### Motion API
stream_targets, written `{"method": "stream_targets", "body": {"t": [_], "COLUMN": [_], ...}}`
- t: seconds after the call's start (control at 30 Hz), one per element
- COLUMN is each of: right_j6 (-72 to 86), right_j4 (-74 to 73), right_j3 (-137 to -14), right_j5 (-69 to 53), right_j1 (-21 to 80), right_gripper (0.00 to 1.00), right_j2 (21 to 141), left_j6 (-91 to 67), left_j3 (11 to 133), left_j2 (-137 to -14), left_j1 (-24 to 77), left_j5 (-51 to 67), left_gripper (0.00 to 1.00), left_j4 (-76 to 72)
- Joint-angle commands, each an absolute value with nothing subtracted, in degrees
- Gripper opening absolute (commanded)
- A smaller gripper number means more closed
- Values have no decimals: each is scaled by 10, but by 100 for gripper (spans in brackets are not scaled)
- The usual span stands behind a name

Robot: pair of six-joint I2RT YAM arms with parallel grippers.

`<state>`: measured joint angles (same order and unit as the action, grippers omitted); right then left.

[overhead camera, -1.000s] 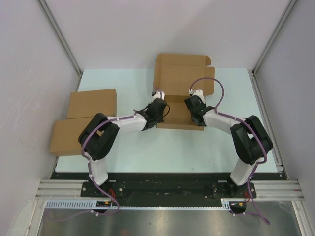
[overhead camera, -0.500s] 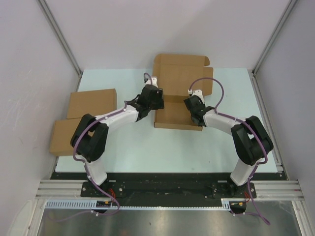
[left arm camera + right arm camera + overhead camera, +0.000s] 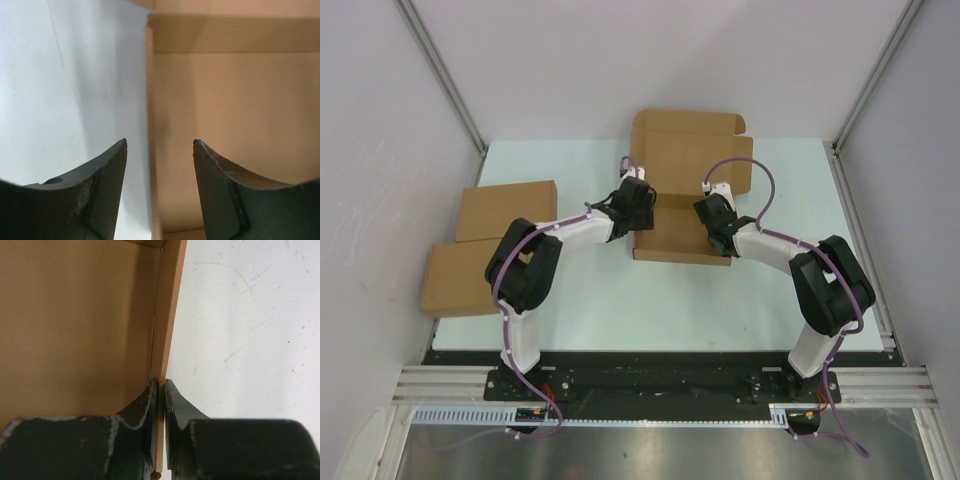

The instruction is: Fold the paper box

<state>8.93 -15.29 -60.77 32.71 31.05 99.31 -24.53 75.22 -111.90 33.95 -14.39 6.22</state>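
Right jaws tight on one paper box [image 3: 690,140] wall; left jaws apart, seemingly astride the opposite one.

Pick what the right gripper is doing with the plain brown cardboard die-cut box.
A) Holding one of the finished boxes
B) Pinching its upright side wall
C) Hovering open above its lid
B: the right wrist view shows the right gripper shut on the thin side wall of the brown cardboard box.

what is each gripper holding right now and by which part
Right gripper pinches the paper box by its upright right side wall. Left gripper is open astride the left wall, gripping nothing.
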Motion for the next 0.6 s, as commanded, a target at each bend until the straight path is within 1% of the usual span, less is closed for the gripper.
{"method": "stream_targets", "body": {"t": [0.0,0.03,0.07,0.1,0.17,0.2,0.27,0.3,0.37,0.57], "right_j6": [85,84,85,85,85,84,85,84,83,80], "right_j4": [-151,-150,-149,-148,-146,-145,-144,-144,-143,-141], "right_j3": [-619,-620,-620,-619,-619,-619,-619,-619,-619,-620], "right_j5": [305,303,302,302,301,301,300,300,299,293], "right_j1": [316,317,316,316,316,316,317,316,318,321], "right_gripper": [10,10,9,9,9,9,9,9,9,9], "right_j2": [983,983,983,984,987,989,990,990,991,992], "left_j6": [-265,-265,-263,-260,-257,-257,-256,-252,-244,-236], "left_j3": [742,735,737,738,741,735,730,729,734,737], "left_j2": [-1098,-1094,-1096,-1099,-1103,-1102,-1100,-1099,-1100,-1112], "left_j1": [328,326,325,325,326,325,332,337,348,371], "left_j5": [-165,-163,-160,-156,-148,-142,-136,-138,-142,-150], "left_gripper": [61,60,57,46,29,18,11,5,0,0], "left_j4": [52,49,52,53,48,42,29,26,30,33]}}
